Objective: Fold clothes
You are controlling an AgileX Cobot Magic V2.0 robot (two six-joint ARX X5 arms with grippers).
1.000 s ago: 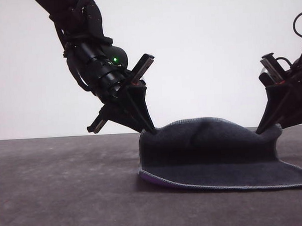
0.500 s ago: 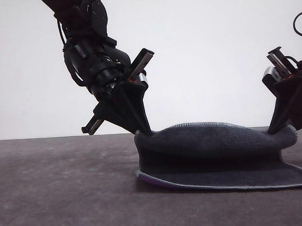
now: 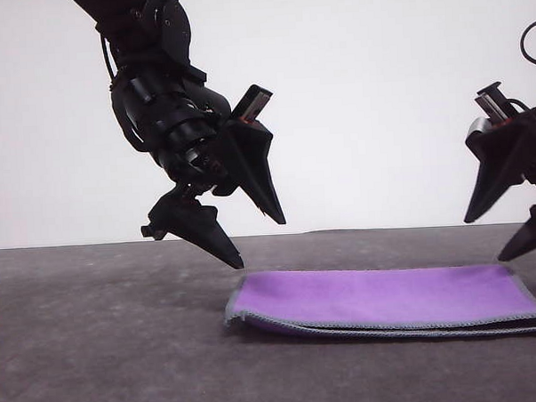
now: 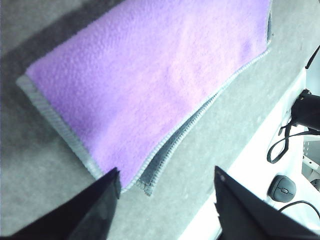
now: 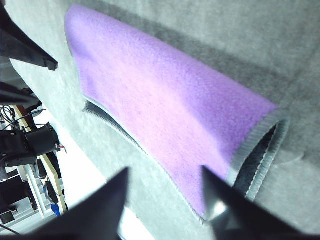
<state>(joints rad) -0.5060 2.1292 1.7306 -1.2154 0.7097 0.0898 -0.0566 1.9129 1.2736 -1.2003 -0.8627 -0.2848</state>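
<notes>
The clothes lie flat on the dark table, folded in half with the purple face up and grey stitched edging along the near edge. My left gripper hangs open just above the cloth's left end, holding nothing. My right gripper is open above the cloth's right end. In the left wrist view the folded cloth lies beyond the spread fingers, its two layers slightly offset. In the right wrist view the cloth shows its dark inner face at one open corner.
The grey table surface stretches to the left and in front of the cloth. Past the table edge lie cables and a mouse on a white surface. Equipment stands beyond the edge in the right wrist view.
Both grippers have opened and let go of the cloth's raised edge. The dark fold has dropped flat, so the purple face now lies on top.
</notes>
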